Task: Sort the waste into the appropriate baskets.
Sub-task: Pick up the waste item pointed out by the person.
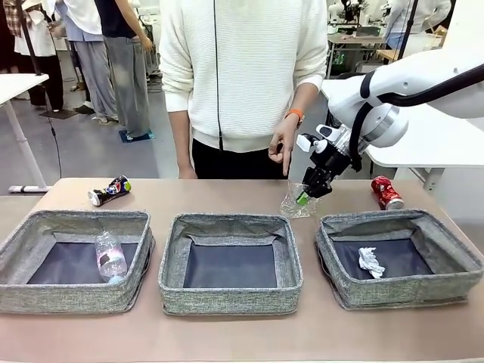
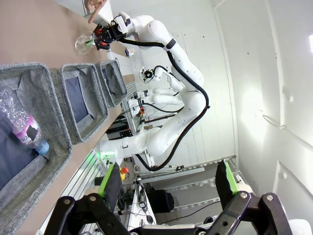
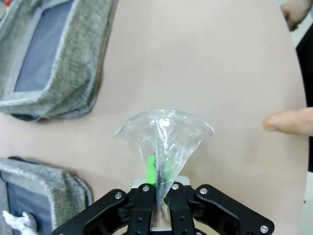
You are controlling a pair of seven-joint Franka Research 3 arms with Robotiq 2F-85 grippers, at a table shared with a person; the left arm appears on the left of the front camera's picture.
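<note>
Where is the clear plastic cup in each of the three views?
Front view: clear plastic cup right of centre, below the person's hand.
Left wrist view: the cup at top left, far off.
Right wrist view: the cup at lower centre.
Shared landmark: the right gripper, shut on the cup.

The table (image 1: 227,336) has a tan top and runs the whole width of the place. At its far side stands a person (image 1: 242,68) in a white ribbed sweater and dark trousers, with an orange wristband (image 1: 295,114) on one wrist. Behind, to the left, a few bystanders (image 1: 113,53) stand on the grey floor (image 1: 91,155), one of them in grey trousers and blue shoes (image 1: 136,136). A white desk (image 1: 11,85) sits at the left edge and another white desk (image 1: 446,147) at the right. Off to the side rises a plain white wall (image 2: 254,73).
</note>
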